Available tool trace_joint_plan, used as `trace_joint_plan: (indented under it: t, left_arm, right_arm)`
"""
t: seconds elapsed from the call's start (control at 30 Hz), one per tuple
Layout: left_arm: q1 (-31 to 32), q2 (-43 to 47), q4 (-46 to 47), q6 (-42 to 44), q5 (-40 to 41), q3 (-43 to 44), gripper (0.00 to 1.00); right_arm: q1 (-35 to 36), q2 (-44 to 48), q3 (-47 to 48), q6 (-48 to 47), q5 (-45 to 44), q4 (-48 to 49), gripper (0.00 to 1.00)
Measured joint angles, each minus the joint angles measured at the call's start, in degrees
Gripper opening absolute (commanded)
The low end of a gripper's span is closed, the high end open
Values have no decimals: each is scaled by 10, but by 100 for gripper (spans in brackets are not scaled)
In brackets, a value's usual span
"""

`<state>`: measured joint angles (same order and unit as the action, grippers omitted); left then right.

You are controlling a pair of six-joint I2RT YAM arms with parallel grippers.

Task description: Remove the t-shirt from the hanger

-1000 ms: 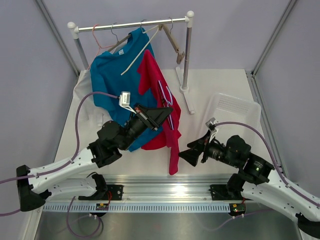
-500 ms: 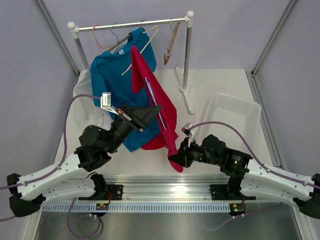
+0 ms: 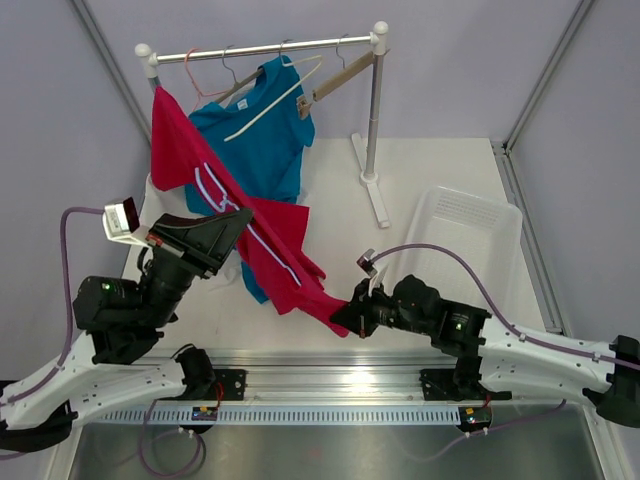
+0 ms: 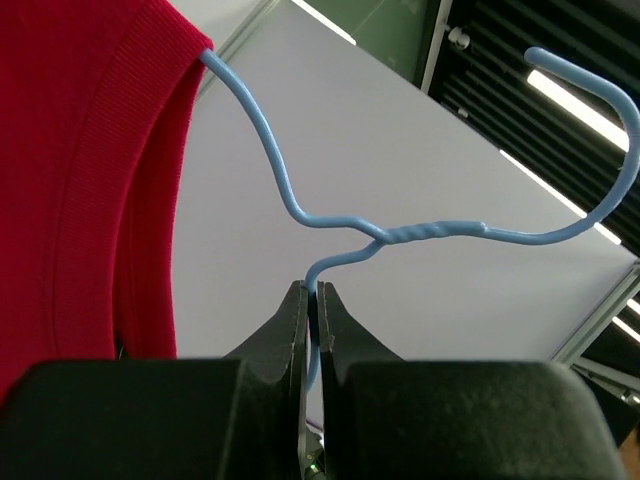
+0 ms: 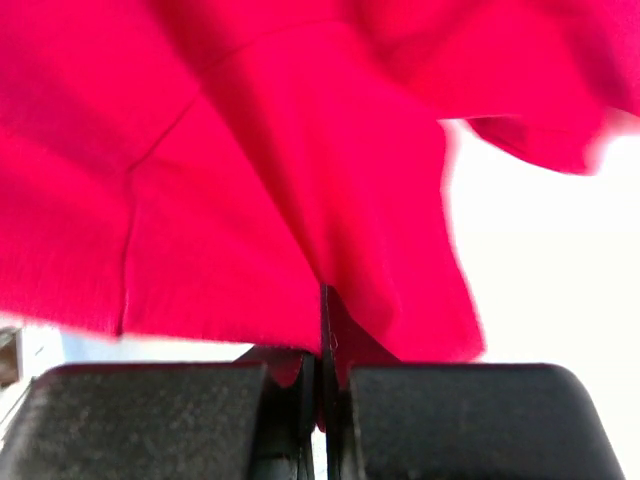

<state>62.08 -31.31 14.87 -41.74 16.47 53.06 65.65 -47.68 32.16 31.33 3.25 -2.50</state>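
Note:
The red t-shirt [image 3: 265,245] stretches diagonally from the upper left down to the lower middle of the table. Its collar [image 4: 110,160] still sits on a light blue wire hanger [image 4: 400,235], whose hook is free of the rail. My left gripper [image 3: 243,214] is shut on the hanger's wire just below the twisted neck [image 4: 312,295]. My right gripper [image 3: 345,315] is shut on the shirt's lower hem, with red fabric pinched between its jaws [image 5: 322,300]. The hanger's shoulders are visible along the shirt.
A blue t-shirt [image 3: 262,130] hangs on a brown wooden hanger from the rack rail [image 3: 260,50]. A bare wooden hanger [image 3: 335,80] swings beside the right post [image 3: 372,110]. A clear plastic bin [image 3: 465,235] lies on the right. White cloth [image 3: 152,190] lies at the left.
My right gripper moved left and shut on the red shirt's hem. My left arm pulled the hanger and shirt leftward, stretching the shirt. The wooden hanger swung.

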Motion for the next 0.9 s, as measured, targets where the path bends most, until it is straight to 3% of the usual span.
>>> trace_joint_plan:
  t: [0.23,0.4,0.67,0.9]
  left_arm:
    - [0,-59,-28,6,-51,36,0]
    - [-2,-86,-27,-33,-123,57,0]
    - [-2,-134,-7,-110,-233,91,0]
    - [-2,-105,-20,-127,-256,91,0]
  right_arm:
    - [1,-95,10,20,-61,13,0]
    - [1,-137,68,13,-140,-18,0]
    - [-5,-154,171,-57,-228,-27,0]
    - [-46,-128,130,-71,-249,-46,0]
